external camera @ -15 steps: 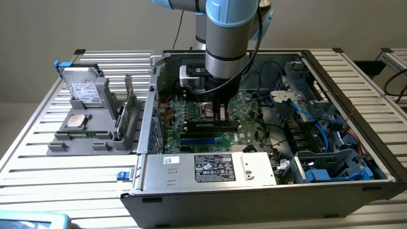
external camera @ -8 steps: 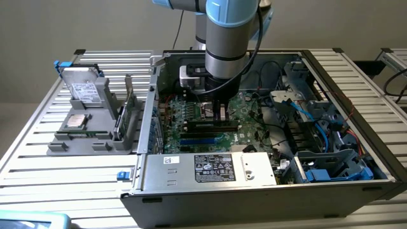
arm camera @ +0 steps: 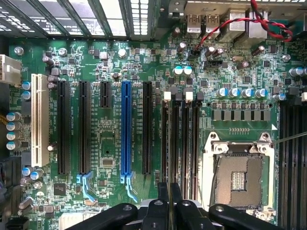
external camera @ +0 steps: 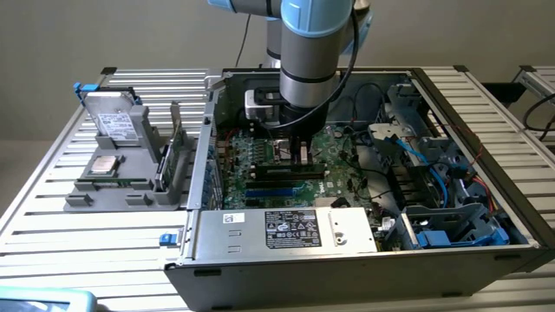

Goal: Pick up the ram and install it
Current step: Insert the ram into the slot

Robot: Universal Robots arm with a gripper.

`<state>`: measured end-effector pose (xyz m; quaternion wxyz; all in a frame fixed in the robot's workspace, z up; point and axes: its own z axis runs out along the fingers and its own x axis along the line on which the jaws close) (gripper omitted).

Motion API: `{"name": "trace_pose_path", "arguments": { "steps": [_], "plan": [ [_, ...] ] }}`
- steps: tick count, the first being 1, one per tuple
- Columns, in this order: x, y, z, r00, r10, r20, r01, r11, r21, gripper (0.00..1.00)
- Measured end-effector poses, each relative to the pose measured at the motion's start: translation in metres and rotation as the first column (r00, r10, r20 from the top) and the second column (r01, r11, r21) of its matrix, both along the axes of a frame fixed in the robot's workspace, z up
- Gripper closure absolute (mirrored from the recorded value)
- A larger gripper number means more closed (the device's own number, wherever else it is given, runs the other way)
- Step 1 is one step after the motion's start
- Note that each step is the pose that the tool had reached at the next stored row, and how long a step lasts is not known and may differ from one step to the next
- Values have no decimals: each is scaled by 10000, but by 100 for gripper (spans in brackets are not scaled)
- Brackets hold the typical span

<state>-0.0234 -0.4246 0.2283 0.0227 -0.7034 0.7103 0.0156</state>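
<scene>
Wrist view: tool (arm camera: 169, 188) clamps narrowly around the ram (external camera: 286, 173) at the motherboard slots (arm camera: 180, 139).

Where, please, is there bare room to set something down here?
Free: the slatted aluminium table between the grey plastic parts holder and the near edge. Crowded: inside the open grey computer case, where the gripper holds the dark ram.

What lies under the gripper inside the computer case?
Memory slots on the motherboard lie under the gripper, next to the open processor socket. Its shut fingers cover one end of the slots, so anything between them is hidden.
</scene>
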Motion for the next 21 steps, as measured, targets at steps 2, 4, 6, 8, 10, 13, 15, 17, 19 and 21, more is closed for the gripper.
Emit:
{"name": "trace_pose_path", "arguments": {
  "steps": [2, 4, 6, 8, 10, 13, 15, 17, 19, 21],
  "plan": [
    [0, 0, -5, 10000, 0, 0, 0, 10000, -1, 86],
    [0, 0, -6, 10000, 0, -1, 0, 10000, -2, 86],
    [0, 0, -7, 10000, 0, -1, 0, 10000, 0, 86],
    [0, 0, -7, 10000, -1, -1, 1, 10000, 0, 86],
    [0, 0, -7, 10000, -7, 0, 7, 10000, 1, 86],
    [0, 0, -7, 10000, -18, 0, 18, 10000, 1, 86],
    [0, 0, -8, 10000, -27, 0, 27, 10000, 0, 86],
    [0, 0, -9, 10000, -48, -1, 48, 10000, 0, 86],
    [1, 0, -9, 10000, -80, -1, 80, 10000, 0, 86],
    [1, 0, -10, 9999, -119, -1, 119, 9999, 0, 86]
  ]
}}
